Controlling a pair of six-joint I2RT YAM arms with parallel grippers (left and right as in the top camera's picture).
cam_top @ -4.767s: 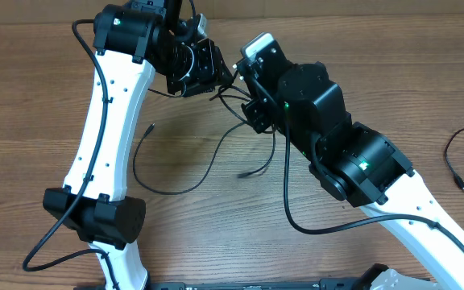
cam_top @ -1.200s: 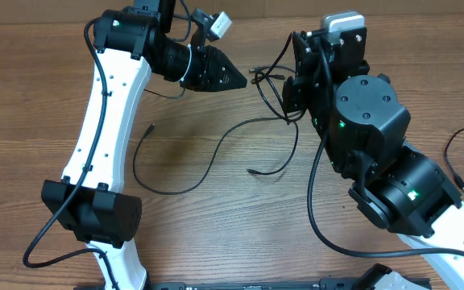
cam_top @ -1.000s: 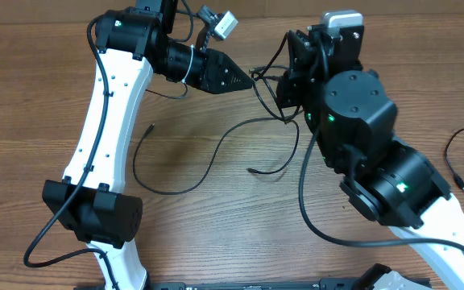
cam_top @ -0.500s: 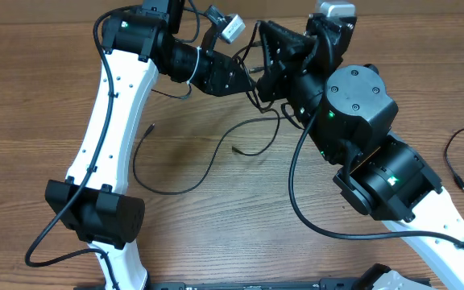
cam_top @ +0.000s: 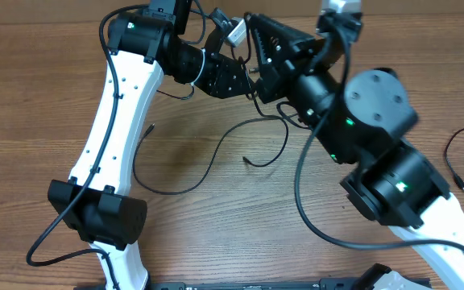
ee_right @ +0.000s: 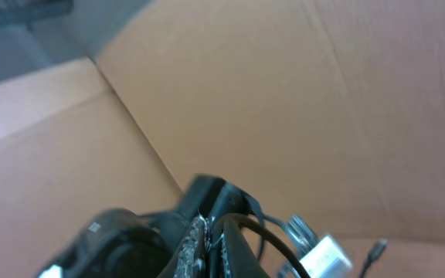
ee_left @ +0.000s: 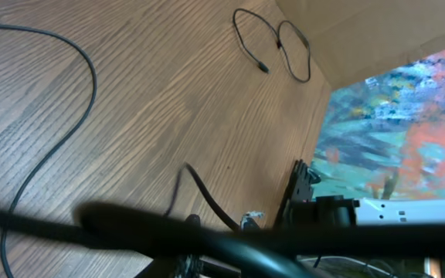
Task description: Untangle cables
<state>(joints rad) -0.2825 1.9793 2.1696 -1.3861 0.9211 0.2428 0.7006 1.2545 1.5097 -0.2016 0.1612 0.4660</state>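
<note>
Overhead view: big brown tabletop. Over it, right arm and left arm, leaning in toward each other at the far side. Thin black cables in long loose curves on the wood between the arms, going up into a small knot by the tips. One more cord lying well apart at the right edge. Right tool pinched tight, up off the wood. Left tool just beside the knot; cannot tell whether gripping or just narrow.
</note>
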